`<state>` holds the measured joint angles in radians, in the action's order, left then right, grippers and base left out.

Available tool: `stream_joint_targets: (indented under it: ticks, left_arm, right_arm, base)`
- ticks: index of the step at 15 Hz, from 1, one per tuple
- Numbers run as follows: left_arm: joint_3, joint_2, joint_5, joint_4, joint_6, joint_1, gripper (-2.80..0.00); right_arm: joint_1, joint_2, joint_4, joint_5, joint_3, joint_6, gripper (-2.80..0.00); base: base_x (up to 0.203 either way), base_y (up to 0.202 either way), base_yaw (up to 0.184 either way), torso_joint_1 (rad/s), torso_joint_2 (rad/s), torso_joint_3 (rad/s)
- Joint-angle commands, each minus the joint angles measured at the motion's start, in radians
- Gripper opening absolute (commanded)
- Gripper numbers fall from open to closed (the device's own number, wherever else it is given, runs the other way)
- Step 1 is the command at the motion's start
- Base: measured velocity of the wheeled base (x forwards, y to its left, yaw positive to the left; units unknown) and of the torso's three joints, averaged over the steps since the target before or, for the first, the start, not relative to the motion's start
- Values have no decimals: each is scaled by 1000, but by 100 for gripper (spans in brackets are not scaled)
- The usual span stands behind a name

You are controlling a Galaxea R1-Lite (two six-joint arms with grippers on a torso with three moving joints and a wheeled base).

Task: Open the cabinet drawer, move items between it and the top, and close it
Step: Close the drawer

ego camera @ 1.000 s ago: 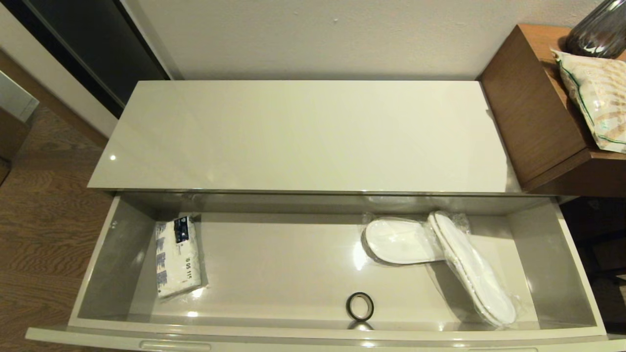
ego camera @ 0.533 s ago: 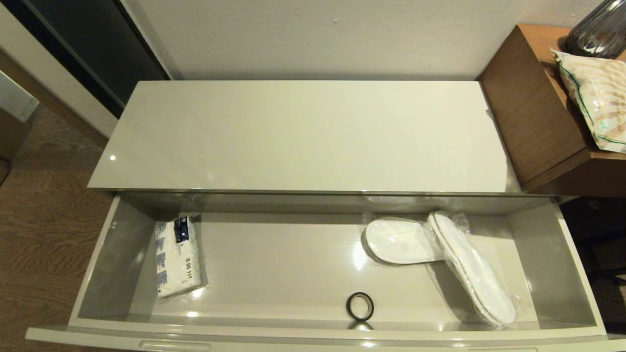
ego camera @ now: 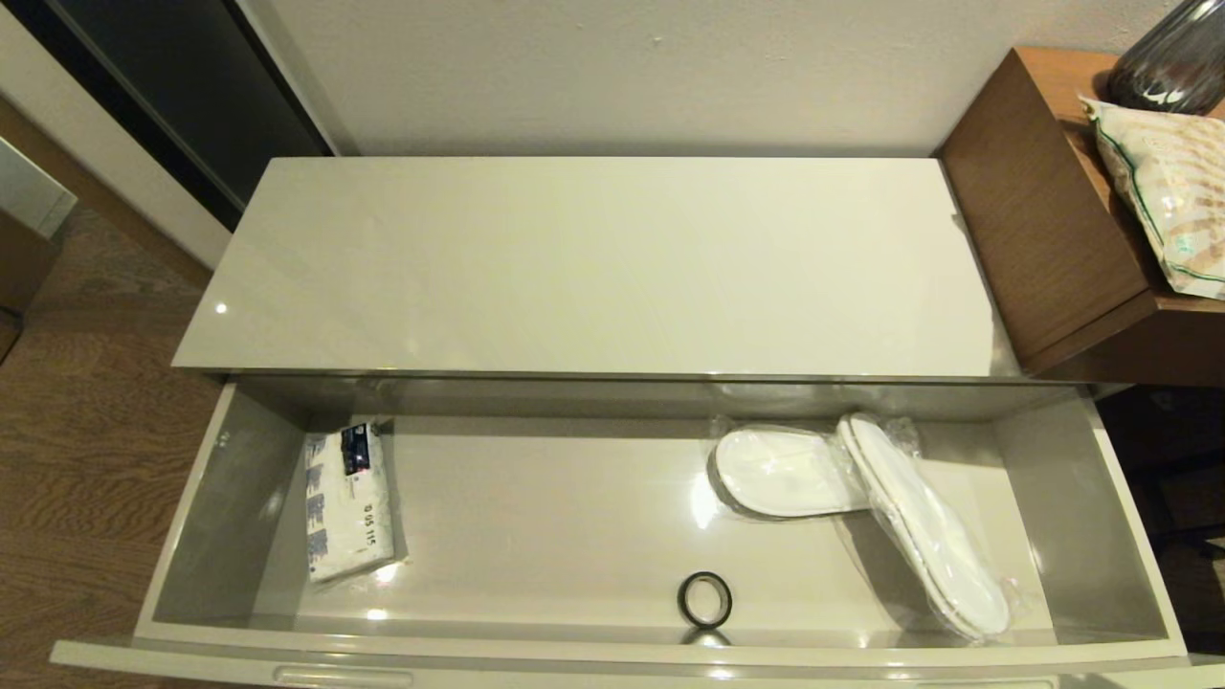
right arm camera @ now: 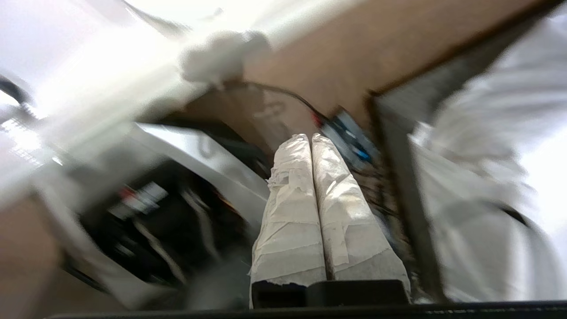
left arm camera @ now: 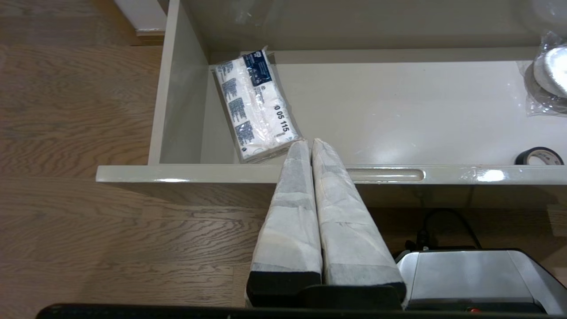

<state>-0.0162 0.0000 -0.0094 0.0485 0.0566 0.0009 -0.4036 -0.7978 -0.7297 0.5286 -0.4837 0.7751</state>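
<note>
Left end effector (left arm camera: 312, 142), fingers pressed together and empty, hangs over the glossy grey-beige drawer (left arm camera: 221, 173) front rim. White blue-printed tissue pack (left arm camera: 255, 104) lies just beyond it, long axis front-to-back, nearest this arm. Right end effector (right arm camera: 311, 138) also pressed together, off elsewhere.

A plain off-white wall (ego camera: 622, 67) fills the upper centre of the head view. Wood-grain floor (ego camera: 77, 459) occupies the left. A dark doorway (ego camera: 182, 86) sits upper left. A brown wooden table (ego camera: 1043, 230) stands upper right, carrying a patterned bag (ego camera: 1168, 191) and a dark glass vase (ego camera: 1172, 57).

Tissue pack (ego camera: 348, 504) left in the drawer (ego camera: 1105, 536), ring (ego camera: 704, 600) front-centre, slippers (ego camera: 861, 507) right, below the top (ego camera: 593, 268).
</note>
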Motion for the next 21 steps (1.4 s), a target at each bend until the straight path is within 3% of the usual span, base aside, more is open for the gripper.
stream_joint_targets:
  ticks: [1,4,6,8,10,15,18,21]
  left_arm:
    - [-1,2,0,1,0,1,-280]
    - [1,2,0,1,0,1,-280]
    - [-1,2,0,1,0,1,-280]
    - [-1,2,0,1,0,1,-280]
    - [0,2,0,1,0,1,-280]
    - [-1,2,0,1,0,1,-280]
    - [-1,2,0,1,0,1,-280]
    - [1,2,0,1,0,1,-280]
  right_arm:
    - [2,-226,202,4,4,17,-280]
    - [4,-334,437,-11,58,3,-280]
    - [5,-324,527,-78,109,-96,-280]
    - [5,-299,576,-123,138,-128,-280]
    - [6,-332,613,-231,157,-120,-280]
    - [5,-583,703,-276,185,-16,-280]
    - [3,-662,779,-398,225,-1,-280]
    - [4,-752,788,-418,228,0,-280]
  base:
    - [0,0,0,0,0,0]
    - [0,0,0,0,0,0]
    - [0,0,0,0,0,0]
    - [0,0,0,0,0,0]
    - [0,0,0,0,0,0]
    - [0,0,0,0,0,0]
    - [0,0,0,0,0,0]
    - [0,0,0,0,0,0]
